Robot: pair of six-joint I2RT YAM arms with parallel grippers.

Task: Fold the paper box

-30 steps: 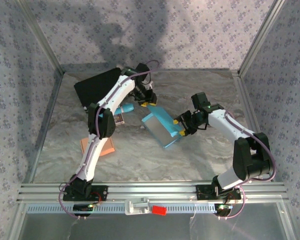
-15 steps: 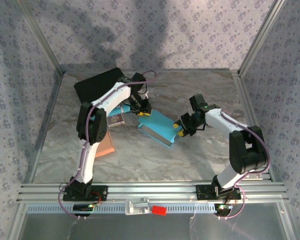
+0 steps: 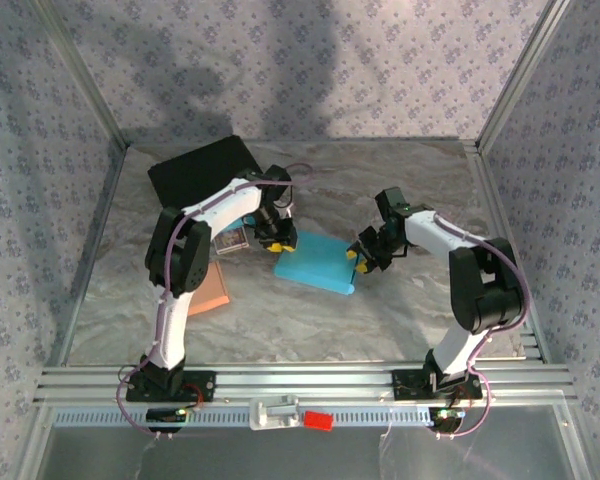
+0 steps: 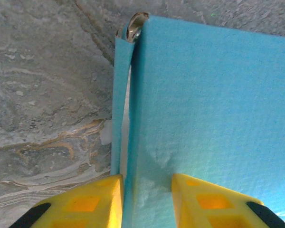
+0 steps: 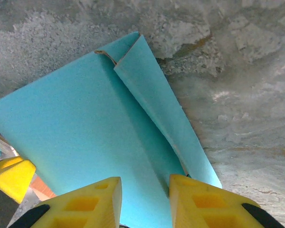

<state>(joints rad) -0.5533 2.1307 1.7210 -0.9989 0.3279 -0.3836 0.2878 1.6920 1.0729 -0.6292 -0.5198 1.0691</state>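
Top external: arms bent inward; wrists flank paper box [image 3: 315, 263]

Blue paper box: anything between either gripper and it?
Nothing visible. The left gripper is at the far-left edge of the blue paper box and the right gripper at its right edge. Whether either is clamped is unclear.

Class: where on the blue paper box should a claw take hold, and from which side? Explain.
Take the blue paper box by its folded side flap, coming in edge-on from the right. It lies almost flat, so a top approach would likely find nothing thin enough; the flap's free edge fits between claw fingers.
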